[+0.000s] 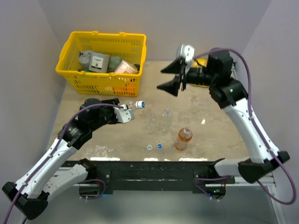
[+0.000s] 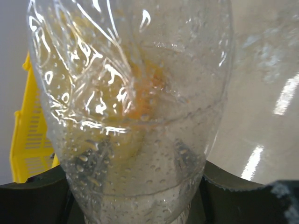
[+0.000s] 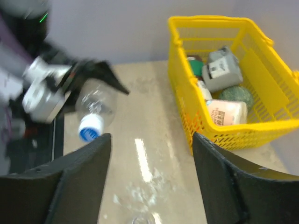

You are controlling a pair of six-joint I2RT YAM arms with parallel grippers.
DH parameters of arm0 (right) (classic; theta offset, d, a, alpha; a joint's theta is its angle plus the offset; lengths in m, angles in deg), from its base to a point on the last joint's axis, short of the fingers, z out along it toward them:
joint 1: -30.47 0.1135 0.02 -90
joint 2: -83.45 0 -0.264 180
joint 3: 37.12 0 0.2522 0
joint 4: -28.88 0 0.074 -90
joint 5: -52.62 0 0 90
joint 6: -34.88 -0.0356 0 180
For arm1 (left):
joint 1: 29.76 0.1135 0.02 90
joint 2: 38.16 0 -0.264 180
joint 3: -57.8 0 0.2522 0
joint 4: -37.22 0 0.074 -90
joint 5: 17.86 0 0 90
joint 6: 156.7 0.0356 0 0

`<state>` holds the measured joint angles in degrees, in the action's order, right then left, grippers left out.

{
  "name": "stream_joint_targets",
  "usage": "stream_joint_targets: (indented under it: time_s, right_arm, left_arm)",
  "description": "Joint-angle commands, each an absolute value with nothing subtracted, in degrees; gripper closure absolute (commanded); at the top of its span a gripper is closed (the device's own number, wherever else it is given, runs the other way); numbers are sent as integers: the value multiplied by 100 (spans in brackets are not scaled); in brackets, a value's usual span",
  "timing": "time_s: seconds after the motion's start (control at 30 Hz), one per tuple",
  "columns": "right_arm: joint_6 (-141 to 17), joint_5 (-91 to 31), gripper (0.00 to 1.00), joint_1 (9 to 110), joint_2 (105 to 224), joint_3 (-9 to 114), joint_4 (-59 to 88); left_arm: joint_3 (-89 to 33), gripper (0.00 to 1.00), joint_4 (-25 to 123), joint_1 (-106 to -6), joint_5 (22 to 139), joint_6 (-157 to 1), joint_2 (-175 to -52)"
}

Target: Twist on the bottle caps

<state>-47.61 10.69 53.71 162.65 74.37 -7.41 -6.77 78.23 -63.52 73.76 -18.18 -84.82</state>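
My left gripper (image 1: 126, 111) is shut on a clear bottle (image 1: 130, 103) that lies sideways above the table with a blue cap (image 1: 140, 104) on its mouth. That bottle (image 2: 131, 107) fills the left wrist view, between the left gripper's (image 2: 135, 196) fingers (image 2: 37, 189). High at the back right, my right gripper (image 1: 167, 77) hangs open and holds nothing. In its view the right gripper (image 3: 152, 140) looks at the capped bottle (image 3: 96, 109) and its blue cap (image 3: 89, 128). A second clear bottle (image 1: 166, 116) stands uncapped mid-table. An orange bottle (image 1: 183, 138) stands uncapped near the front. A whitish cap (image 1: 149, 147) and a blue cap (image 1: 160, 146) lie by the front edge.
A yellow basket (image 1: 100, 77) full of packets and boxes stands at the back left, and the right wrist view has this basket (image 3: 187, 112) on its right side. A yellow object (image 1: 202, 74) sits behind the right arm at the back. Walls close in both sides.
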Motion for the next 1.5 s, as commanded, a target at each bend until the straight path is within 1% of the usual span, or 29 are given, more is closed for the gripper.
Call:
stream_joint_targets:
  time_s: [0.0, 0.1, 0.2, 0.3, 0.53, 0.77, 1.0, 1.2, 1.23, 1.3, 1.33, 1.4, 1.43, 1.47]
  right_arm:
    - [-861, 666, 32, 6033, 15386, 6682, -2134]
    - [110, 314, 34, 6438, 14964, 6252, -2400]
    - [542, 59, 34, 6798, 14752, 6022, -2330]
    - [807, -64, 34, 7106, 14813, 6083, -2382]
    - [1142, -213, 36, 7652, 14981, 6294, -2408]
    - [1080, -213, 41, 7960, 15191, 6479, -2277]
    - [1019, -257, 47, 8039, 15288, 6479, -2118]
    - [1045, -240, 57, 8074, 15394, 6523, -2127]
    - [1045, -231, 60, 8074, 15420, 6540, -2136]
    - [1036, -240, 64, 8092, 15438, 6549, -2145]
    - [1019, -240, 69, 8109, 15438, 6558, -2153]
    - [896, -266, 73, 8118, 15508, 6628, -2197]
    - [800, -292, 83, 8127, 15552, 6672, -2189]
    - [312, -336, 90, 8127, 15639, 6707, -2128]
  left_arm:
    - [-1370, 100, 8570, -6298, 8927, -2468, -8650]
    - [-1686, 100, 9008, -6272, 9234, -2486, -8878]
    - [-1889, 100, 9168, -6254, 9481, -2530, -9037]
    - [-1942, 100, 9089, -6254, 9499, -2504, -9063]
    - [-2170, 100, 9133, -6245, 9437, -2389, -9186]
    - [-2162, 100, 9133, -6254, 9428, -2249, -9178]
    - [-2056, 100, 9036, -6245, 9393, -2205, -9108]
    - [-2021, 100, 8975, -6254, 9341, -2143, -9099]
    - [-2012, 100, 8966, -6245, 9332, -2135, -9099]
    - [-1986, 100, 8931, -6245, 9323, -2134, -9090]
    - [-1986, 100, 8922, -6245, 9314, -2126, -9090]
    - [-1968, 100, 8869, -6254, 9236, -2099, -9090]
    - [-1960, 100, 8834, -6254, 9200, -2091, -9081]
    - [-1942, 100, 8790, -6245, 9148, -2038, -9072]
